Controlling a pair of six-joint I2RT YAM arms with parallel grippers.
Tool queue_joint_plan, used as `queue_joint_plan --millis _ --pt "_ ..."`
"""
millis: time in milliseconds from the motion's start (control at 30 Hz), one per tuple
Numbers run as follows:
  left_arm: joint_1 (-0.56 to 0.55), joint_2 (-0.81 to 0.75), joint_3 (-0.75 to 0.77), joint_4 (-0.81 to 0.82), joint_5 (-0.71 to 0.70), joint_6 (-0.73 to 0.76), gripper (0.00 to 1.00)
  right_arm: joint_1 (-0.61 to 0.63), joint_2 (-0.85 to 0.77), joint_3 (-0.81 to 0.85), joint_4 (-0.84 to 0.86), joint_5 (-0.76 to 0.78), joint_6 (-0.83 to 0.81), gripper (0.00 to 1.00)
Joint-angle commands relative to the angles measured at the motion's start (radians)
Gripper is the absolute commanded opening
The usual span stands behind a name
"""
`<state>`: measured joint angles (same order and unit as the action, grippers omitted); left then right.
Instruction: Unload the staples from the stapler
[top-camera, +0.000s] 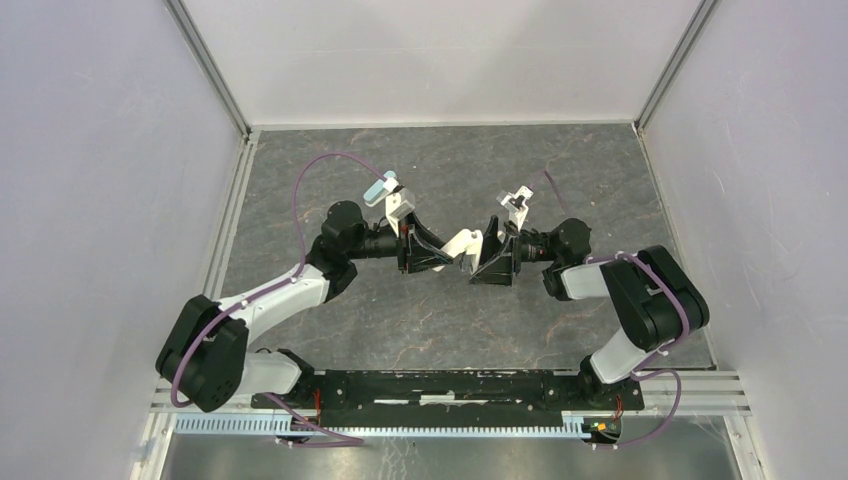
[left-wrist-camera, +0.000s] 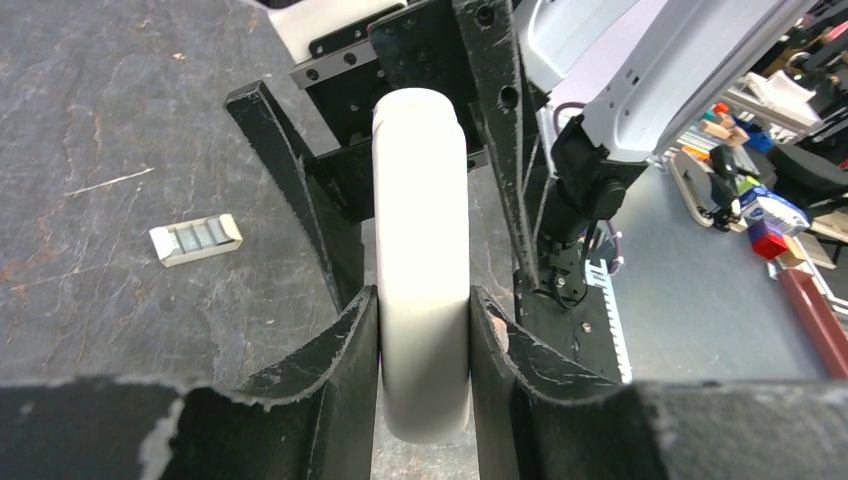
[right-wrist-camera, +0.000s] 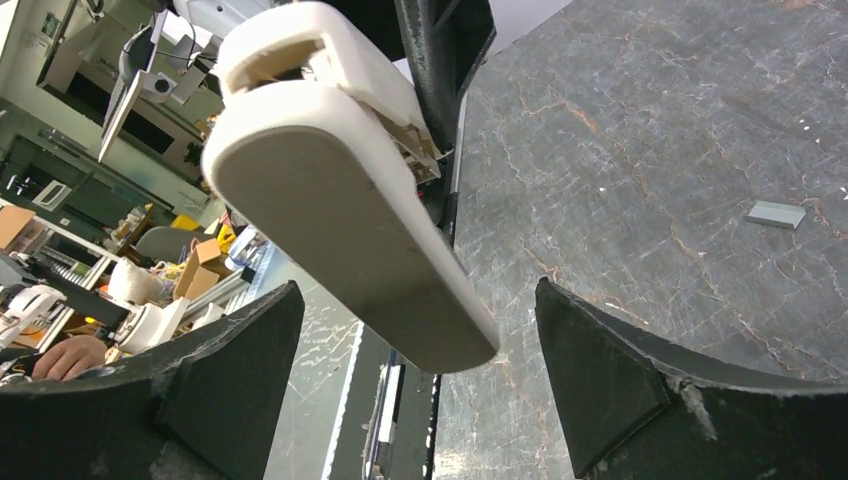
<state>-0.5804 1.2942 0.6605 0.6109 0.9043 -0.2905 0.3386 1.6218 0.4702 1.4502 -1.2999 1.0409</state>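
Observation:
A long mostly white oblong stapler (top-camera: 462, 243) hangs in the air between the two arms. My left gripper (top-camera: 440, 252) is shut on it; in the left wrist view both fingers (left-wrist-camera: 345, 350) press its sides (left-wrist-camera: 422, 220). My right gripper (top-camera: 487, 255) is open. In the right wrist view the white stapler's rounded end (right-wrist-camera: 340, 220) sits between the spread fingers (right-wrist-camera: 600, 370) without touching them, its top part hinged slightly apart. A small grey block (left-wrist-camera: 195, 240) lies flat on the table, also in the right wrist view (right-wrist-camera: 775, 213). No loose staples show.
The dark stone-patterned table (top-camera: 440, 160) is boxed in by white walls with metal posts (top-camera: 210, 70). The arms' black base rail (top-camera: 450, 385) runs along the near edge. A thin pale line (left-wrist-camera: 110, 182) marks the table; I cannot tell what it is.

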Motion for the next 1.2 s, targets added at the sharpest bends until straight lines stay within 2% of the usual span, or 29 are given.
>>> queue_joint_plan --millis 0,133,333,467,567,633,667,700,767,800,867,933,967,1033,1167 --pt "-0.006 0.0 0.001 0.132 0.054 -0.083 0.02 0.003 -0.039 0.002 0.455 0.004 -0.035 0.89" --pt "-0.006 0.015 0.01 0.125 0.063 -0.09 0.02 0.003 -0.062 0.005 0.472 -0.006 -0.044 0.75" --pt "-0.006 0.031 0.015 0.113 0.064 -0.088 0.02 0.002 -0.072 0.007 0.458 -0.015 -0.067 0.61" --pt "-0.005 0.031 0.025 0.084 0.057 -0.066 0.02 0.002 -0.075 0.014 0.422 -0.025 -0.093 0.41" --pt "-0.004 0.006 0.048 -0.04 0.022 0.027 0.02 -0.005 -0.099 0.012 0.287 -0.019 -0.196 0.28" --pt "-0.004 -0.023 0.064 -0.171 -0.024 0.117 0.02 -0.013 -0.141 0.014 0.046 -0.006 -0.359 0.2" --pt "-0.004 -0.04 0.068 -0.223 -0.057 0.157 0.02 -0.015 -0.179 0.026 -0.136 0.01 -0.515 0.18" --pt "-0.005 -0.054 0.07 -0.273 -0.085 0.196 0.02 -0.015 -0.219 0.058 -0.489 0.056 -0.809 0.16" --pt "-0.004 -0.081 0.069 -0.341 -0.147 0.251 0.02 0.049 -0.282 0.239 -1.346 0.325 -1.525 0.15" --pt "-0.003 -0.097 0.065 -0.373 -0.185 0.278 0.02 0.09 -0.281 0.278 -1.436 0.441 -1.612 0.15" --pt "-0.006 -0.116 0.054 -0.426 -0.25 0.331 0.02 0.097 -0.247 0.295 -1.444 0.493 -1.607 0.14" --pt "-0.012 -0.125 0.043 -0.491 -0.341 0.369 0.02 0.131 -0.176 0.375 -1.613 0.579 -1.726 0.12" --pt "-0.018 -0.125 0.036 -0.518 -0.388 0.382 0.02 0.139 -0.147 0.394 -1.643 0.612 -1.753 0.12" --pt "-0.038 -0.118 0.018 -0.569 -0.51 0.412 0.02 0.146 -0.117 0.399 -1.66 0.674 -1.785 0.11" --pt "-0.061 -0.1 -0.035 -0.593 -0.625 0.405 0.02 0.152 -0.093 0.41 -1.678 0.768 -1.814 0.11"
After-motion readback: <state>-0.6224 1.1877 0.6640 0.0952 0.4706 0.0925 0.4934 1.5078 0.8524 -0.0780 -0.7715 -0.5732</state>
